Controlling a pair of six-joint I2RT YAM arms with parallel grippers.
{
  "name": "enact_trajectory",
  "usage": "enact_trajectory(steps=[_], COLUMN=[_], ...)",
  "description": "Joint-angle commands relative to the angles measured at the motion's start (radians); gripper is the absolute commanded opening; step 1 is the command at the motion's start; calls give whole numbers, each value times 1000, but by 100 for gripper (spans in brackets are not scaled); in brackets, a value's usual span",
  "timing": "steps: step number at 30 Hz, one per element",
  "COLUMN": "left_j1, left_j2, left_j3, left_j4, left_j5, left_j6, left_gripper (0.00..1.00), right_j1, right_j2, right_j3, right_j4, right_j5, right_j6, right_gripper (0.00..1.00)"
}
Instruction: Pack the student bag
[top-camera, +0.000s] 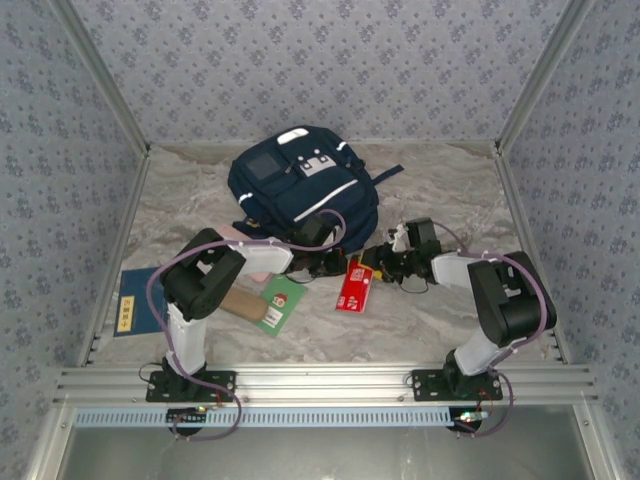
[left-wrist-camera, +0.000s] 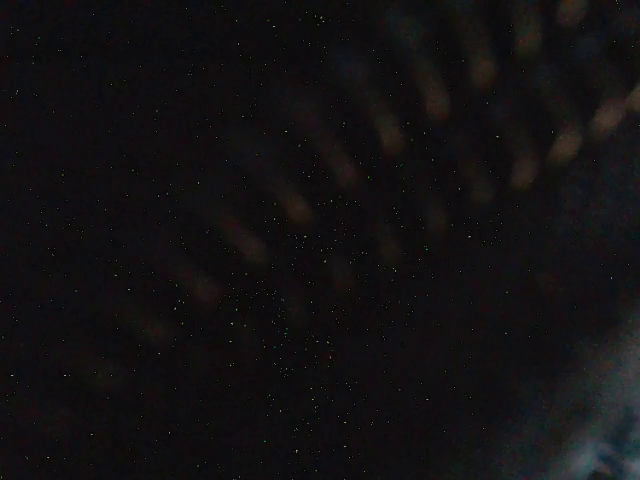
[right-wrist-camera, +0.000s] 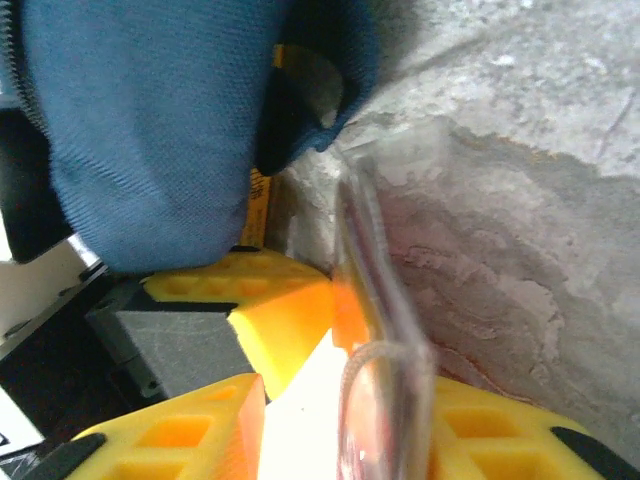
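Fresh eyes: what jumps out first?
The navy student bag, the biggest thing, lies rear centre on the table, left arm and right arm reaching to its near edge. Before it are a red packet and a green card, a blue book at the left edge. The left wrist view is nearly black.

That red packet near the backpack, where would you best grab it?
Take the red packet across its middle, coming straight down from above. It is tilted, its far end held up between the two grippers, and is long and narrow, so its two long edges, which look free on both sides, probably suit a pinch.
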Motion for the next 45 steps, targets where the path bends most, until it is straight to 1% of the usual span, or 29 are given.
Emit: enact_trajectory(steps=[1, 3, 5, 8, 10, 11, 13, 14, 17, 18, 19, 21, 23, 27, 29, 32, 36, 42, 45], left_j1=[-20, -20, -19, -14, -14, -14, -7, -1, 42, 70, 104, 174, 245, 312, 335, 351, 343, 312, 307], left_j2=[22, 1, -47, -160, -232, -253, -277, -279, -257, -244, -224, -168, -88, 75, 156, 241, 319, 352, 355], left_j3=[-16, -23, -35, -20, 35, 71, 168, 214, 340, 373, 402, 465, 552, 733, 815, 913, 976, 957, 938], left_j4=[35, 34, 23, -67, -171, -223, -343, -390, -492, -501, -499, -498, -516, -574, -598, -619, -637, -633, -623], left_j5=[27, 29, 10, -31, -60, -74, -100, -110, -137, -122, -80, 10, 69, 158, 162, 177, 202, 230, 248], left_j6=[-8, -9, -4, 49, 128, 165, 248, 280, 354, 366, 376, 381, 396, 478, 493, 501, 494, 493, 485], left_gripper=[3, 3, 4, 11, 20, 25, 39, 43, 52, 54, 57, 58, 59, 58, 55, 53, 52, 48, 43], right_j1=[12, 14, -1, -49, -77, -86, -101, -106, -115, -115, -115, -115, -115, -113, -110, -111, -108, -107, -109], right_j2=[50, 62, 36, -52, -116, -139, -172, -180, -206, -216, -226, -234, -240, -246, -257, -278, -291, -296, -294], right_j3=[-2, -1, -12, -27, -29, -29, -29, -30, -40, -44, -47, -52, -57, -67, -75, -75, -80, -102, -100], right_j4=[-20, -28, -46, -135, -206, -229, -264, -276, -277, -279, -277, -268, -266, -260, -259, -283, -303, -286, -280], right_j5=[30, 30, 37, 85, 123, 134, 147, 152, 160, 165, 170, 172, 170, 165, 162, 168, 169, 153, 147], right_j6=[-7, -3, 7, -26, -52, -61, -75, -78, -74, -73, -73, -75, -80, -77, -74, -86, -96, -90, -85], right_gripper=[31, 21, 15, 7, 2, 1, 1, 1, 2, 2, 2, 2, 2, 2, 2, 1, 1, 1, 1])
